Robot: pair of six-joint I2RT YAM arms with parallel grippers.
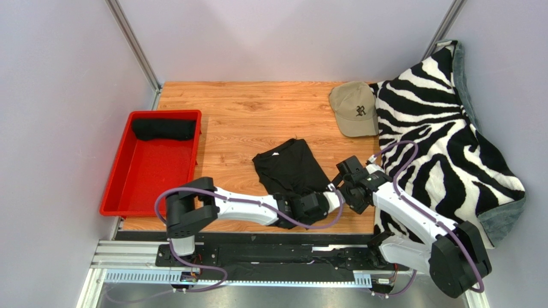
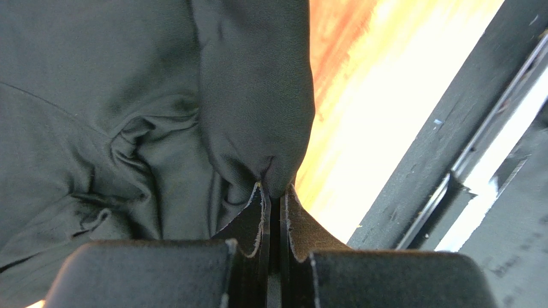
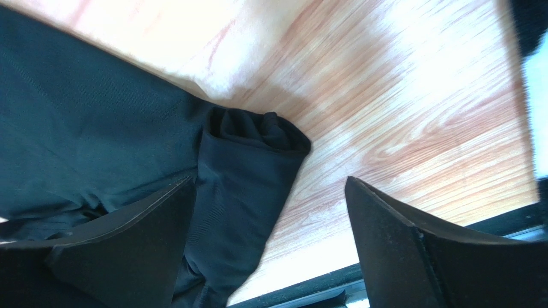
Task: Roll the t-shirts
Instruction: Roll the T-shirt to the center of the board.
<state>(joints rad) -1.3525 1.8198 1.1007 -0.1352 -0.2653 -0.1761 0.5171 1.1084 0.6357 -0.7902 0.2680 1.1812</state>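
Black t-shirt [image 1: 289, 168] lies spread on the middle of the desk [image 1: 257, 109], with its near hem close to the front edge. The left tool [image 2: 273, 192] is clenched on a small fold of this hem, probably to lift it and begin the roll. The right tool [image 3: 270, 186] stands released just above the shirt's folded right corner. One finger is over cloth, the other over bare wood, grasping nothing.
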